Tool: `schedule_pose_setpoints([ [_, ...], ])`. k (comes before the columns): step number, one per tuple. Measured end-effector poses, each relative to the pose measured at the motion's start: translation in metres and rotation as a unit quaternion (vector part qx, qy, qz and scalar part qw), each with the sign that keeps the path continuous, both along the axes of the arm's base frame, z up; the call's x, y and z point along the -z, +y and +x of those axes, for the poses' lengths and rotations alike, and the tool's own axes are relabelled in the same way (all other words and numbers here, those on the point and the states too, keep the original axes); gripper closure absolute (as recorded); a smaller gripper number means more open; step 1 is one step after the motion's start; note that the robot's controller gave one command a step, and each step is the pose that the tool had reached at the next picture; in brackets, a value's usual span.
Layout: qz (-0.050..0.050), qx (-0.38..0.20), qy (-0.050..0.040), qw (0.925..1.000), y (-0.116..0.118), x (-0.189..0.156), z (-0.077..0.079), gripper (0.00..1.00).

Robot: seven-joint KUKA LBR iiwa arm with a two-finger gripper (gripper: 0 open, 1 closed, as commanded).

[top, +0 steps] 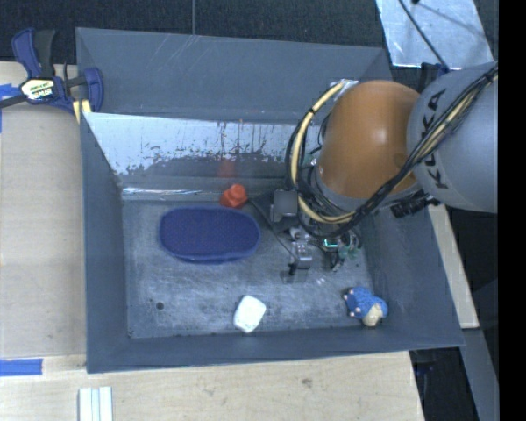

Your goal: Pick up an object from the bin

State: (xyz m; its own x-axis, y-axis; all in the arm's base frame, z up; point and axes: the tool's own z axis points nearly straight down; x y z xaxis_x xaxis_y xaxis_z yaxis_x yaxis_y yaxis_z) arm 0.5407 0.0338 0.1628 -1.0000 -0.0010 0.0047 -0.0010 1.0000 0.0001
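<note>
Vertically, the arm [368, 139] points its gripper [311, 257] down at the bin [193, 292] floor near a blue oval dish [209, 235], opening unclear.

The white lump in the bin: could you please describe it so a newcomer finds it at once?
In the grey bin, look along the near wall. The white lump lies there, below the big blue oval. It alone is white; the toy to its right is blue and yellow.
</note>
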Motion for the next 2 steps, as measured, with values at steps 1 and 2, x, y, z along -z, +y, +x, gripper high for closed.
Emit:
schedule_pose_setpoints([
  [1,0.003,-0.101,-0.0144,0.9948,-0.0591,0.0815,0.0613,0.00],
  [2,0.002,-0.100,-0.0110,0.9949,-0.0590,0.0768,0.0608,1.00],
])
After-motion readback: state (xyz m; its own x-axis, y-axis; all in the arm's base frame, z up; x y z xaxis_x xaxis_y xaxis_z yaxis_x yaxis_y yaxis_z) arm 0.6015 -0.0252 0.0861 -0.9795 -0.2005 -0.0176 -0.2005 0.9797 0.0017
